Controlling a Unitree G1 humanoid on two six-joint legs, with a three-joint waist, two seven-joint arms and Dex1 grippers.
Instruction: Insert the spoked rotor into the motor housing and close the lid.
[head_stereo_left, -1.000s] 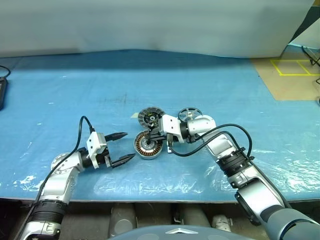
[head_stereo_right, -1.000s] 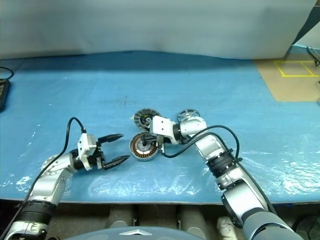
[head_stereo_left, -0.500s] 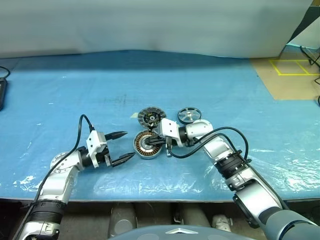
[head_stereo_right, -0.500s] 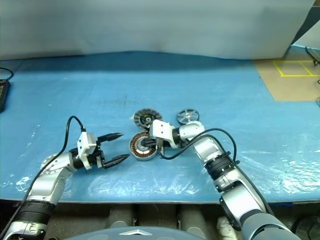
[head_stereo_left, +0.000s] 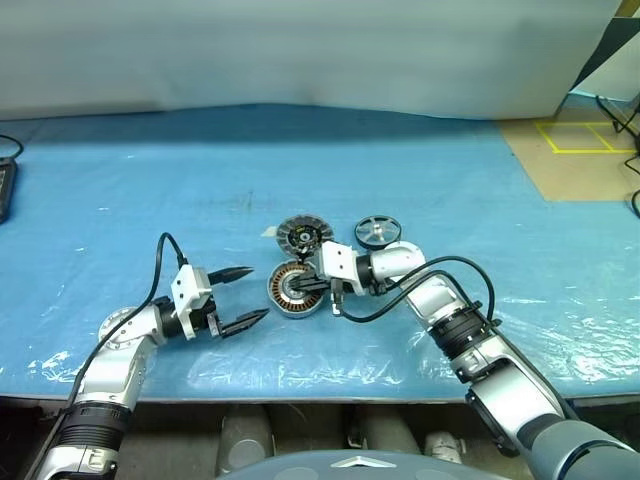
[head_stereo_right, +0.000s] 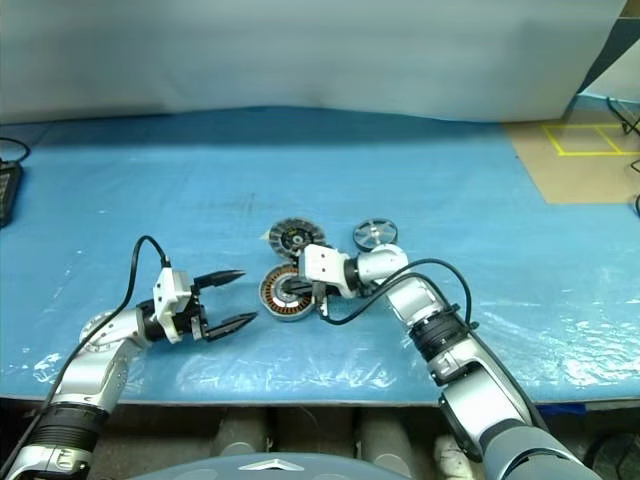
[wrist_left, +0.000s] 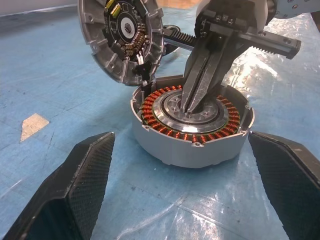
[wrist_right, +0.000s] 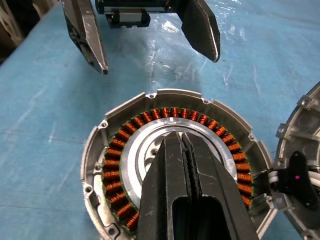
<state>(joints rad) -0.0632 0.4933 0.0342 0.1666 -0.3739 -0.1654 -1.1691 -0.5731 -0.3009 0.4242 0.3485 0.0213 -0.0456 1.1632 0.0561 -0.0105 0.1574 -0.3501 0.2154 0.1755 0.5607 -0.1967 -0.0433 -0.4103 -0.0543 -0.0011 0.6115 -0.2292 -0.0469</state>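
Note:
The motor housing (head_stereo_left: 293, 291) sits on the blue table, its copper windings (wrist_right: 172, 113) ringing a silver centre. My right gripper (head_stereo_left: 301, 289) is shut, holding nothing, its closed fingertips (wrist_left: 192, 102) pointing into the housing's centre. The lid (head_stereo_left: 302, 236) stands tilted at the housing's far edge, toothed face showing (wrist_left: 122, 37). The spoked rotor (head_stereo_left: 377, 231) lies flat on the table behind my right wrist. My left gripper (head_stereo_left: 245, 297) hovers open just left of the housing, with its two black fingers (wrist_left: 75, 190) spread wide and nothing between them.
A small beige tag (wrist_left: 34, 125) lies on the blue sheet near the lid. A black device (head_stereo_left: 5, 185) sits at the far left edge. A brown patch with yellow tape (head_stereo_left: 585, 135) lies at the table's far right corner. The table's front edge (head_stereo_left: 300, 395) runs close below both arms.
My right forearm has sunk slightly toward the near side, so the rotor behind it now shows whole. Its fingertips stay at the housing's centre. The left gripper has not moved.

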